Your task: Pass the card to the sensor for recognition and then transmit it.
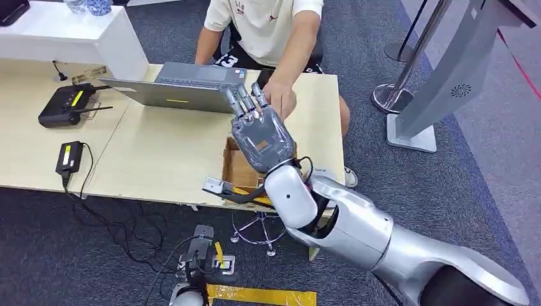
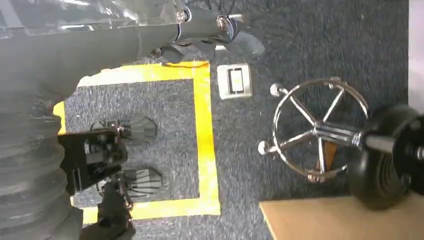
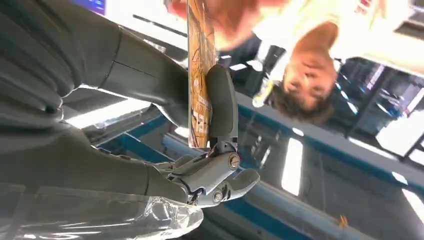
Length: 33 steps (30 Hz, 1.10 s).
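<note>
Over the table's near edge, by the right corner, the right hand (image 1: 258, 131) is raised, fingers pointing at the person (image 1: 265, 29) seated on the far side. It pinches the card (image 3: 199, 75) between thumb and fingers; the wrist view shows it edge-on: thin, flat, orange-yellow print with dark markings, text too blurred to read. The person's hand (image 1: 279, 97) reaches in and meets the robot's fingertips. Whether it touches the card, can't tell. Open cardboard box (image 1: 237, 167) sits at the near edge under the hand. Grey laptop (image 1: 182, 86) at the far edge, lid low. Black router (image 1: 64, 105) and black power brick (image 1: 69, 157) toward the table's left side. Left hand (image 2: 212, 32) hangs low over carpet, above yellow floor tape (image 2: 204, 130); fingers loosely apart, holding nothing. Person's shorts show "13"; small red logo on shirt.
</note>
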### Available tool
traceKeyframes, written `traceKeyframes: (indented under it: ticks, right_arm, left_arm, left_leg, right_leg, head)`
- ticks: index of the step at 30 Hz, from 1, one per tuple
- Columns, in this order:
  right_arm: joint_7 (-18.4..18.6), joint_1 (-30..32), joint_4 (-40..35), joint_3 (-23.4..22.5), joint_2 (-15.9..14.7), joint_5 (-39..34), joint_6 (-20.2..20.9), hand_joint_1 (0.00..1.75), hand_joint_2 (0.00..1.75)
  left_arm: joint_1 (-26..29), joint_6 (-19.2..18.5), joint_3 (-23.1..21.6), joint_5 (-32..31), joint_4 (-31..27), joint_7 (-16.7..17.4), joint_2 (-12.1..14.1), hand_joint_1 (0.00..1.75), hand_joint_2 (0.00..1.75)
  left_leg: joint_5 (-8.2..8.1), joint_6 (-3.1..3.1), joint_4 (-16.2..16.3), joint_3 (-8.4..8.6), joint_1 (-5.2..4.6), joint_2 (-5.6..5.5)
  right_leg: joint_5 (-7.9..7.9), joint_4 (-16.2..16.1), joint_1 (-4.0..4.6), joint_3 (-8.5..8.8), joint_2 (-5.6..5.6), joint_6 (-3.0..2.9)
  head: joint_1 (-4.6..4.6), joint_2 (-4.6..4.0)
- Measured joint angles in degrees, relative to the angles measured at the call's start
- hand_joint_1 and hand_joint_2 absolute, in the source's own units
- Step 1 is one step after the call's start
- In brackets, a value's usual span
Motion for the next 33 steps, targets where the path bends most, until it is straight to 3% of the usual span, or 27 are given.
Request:
traceKeyframes:
  ticks: [5,9,13,14,16,17,20,23,27,33]
  right_arm:
    - [5.23,-0.03,-0.53,-0.07,-3.87,-2.34,2.47,1.75,1.75]
    - [9.96,1.44,-3.58,-1.29,-9.37,-3.76,4.80,1.75,1.75]
    - [11.56,3.59,-7.54,-3.15,-15.02,-4.28,6.56,1.75,1.75]
    - [11.65,4.13,-8.41,-3.54,-16.21,-4.28,6.53,0.23,1.75]
    - [11.82,5.21,-10.04,-4.44,-18.45,-4.19,6.03,0.23,1.75]
    - [11.93,5.64,-10.80,-4.83,-19.34,-4.08,5.61,0.00,1.75]
    - [12.17,6.44,-12.20,-5.79,-20.68,-2.13,2.59,0.00,1.75]
    - [12.32,7.09,-12.74,-6.95,-21.00,2.70,-4.47,0.00,1.75]
    - [12.35,8.81,-13.81,-9.81,-20.98,6.97,-10.36,0.00,1.75]
    - [12.35,12.27,-17.29,-15.37,-20.63,6.40,-21.08,0.00,1.75]
  left_arm:
    - [0.01,-0.09,-2.29,-1.33,-0.79,2.01,-0.37,0.00,1.75]
    - [0.22,0.39,-3.86,-1.92,-1.18,3.54,-0.31,0.00,1.75]
    - [0.70,1.47,-4.85,-1.73,-1.18,3.72,0.11,0.00,1.75]
    - [0.81,1.73,-4.85,-1.59,-1.18,3.72,0.22,0.00,1.75]
    - [1.18,1.95,-5.00,-1.44,-1.25,3.72,0.70,0.00,1.75]
    - [1.47,2.03,-5.02,-1.64,-1.38,3.72,1.05,0.00,1.75]
    - [2.09,2.05,-4.94,-4.24,-1.62,3.47,1.64,0.00,1.75]
    - [2.94,2.05,-4.50,-8.00,-1.88,3.26,1.88,0.00,1.75]
    - [4.14,2.05,-3.39,-11.65,-2.47,3.28,2.10,0.00,1.75]
    - [4.85,2.08,-1.61,-13.07,-3.10,3.34,2.30,0.00,1.75]
  left_leg:
    - [0.00,0.00,0.02,0.02,-0.01,0.00]
    - [-0.01,0.02,0.04,0.01,-0.01,-0.04]
    - [-0.08,0.08,0.04,0.00,-0.01,-0.03]
    - [-0.08,0.07,0.04,0.00,-0.01,-0.03]
    - [-0.08,0.07,0.03,-0.01,-0.01,-0.03]
    - [-0.09,0.07,0.03,-0.02,0.00,0.00]
    - [-0.14,0.03,0.02,0.00,0.01,0.15]
    - [-0.14,0.03,0.01,0.01,0.04,0.14]
    - [-0.14,0.03,0.01,0.00,0.05,0.12]
    - [-0.14,0.04,0.01,-0.01,0.03,0.08]
  right_leg:
    - [0.02,-0.04,-0.01,0.01,0.01,0.02]
    - [0.02,-0.07,-0.01,0.03,-0.04,0.02]
    - [0.02,-0.07,-0.01,0.03,-0.01,0.02]
    - [0.02,-0.07,-0.01,0.03,0.00,0.02]
    - [0.01,-0.07,-0.01,0.03,-0.01,0.02]
    - [0.01,-0.06,-0.01,0.02,-0.01,0.02]
    - [0.01,-0.05,0.00,-0.02,0.10,0.01]
    - [0.01,-0.05,0.03,-0.01,0.10,0.00]
    - [0.00,-0.05,0.04,0.02,0.07,0.00]
    - [0.00,-0.06,0.02,0.08,0.03,0.01]
  head:
    - [0.00,0.00]
    - [0.00,0.00]
    - [-0.02,0.00]
    - [0.02,0.00]
    - [0.02,0.00]
    - [0.00,0.00]
    - [0.00,0.00]
    - [0.00,0.00]
    - [0.00,0.00]
    - [0.00,0.00]
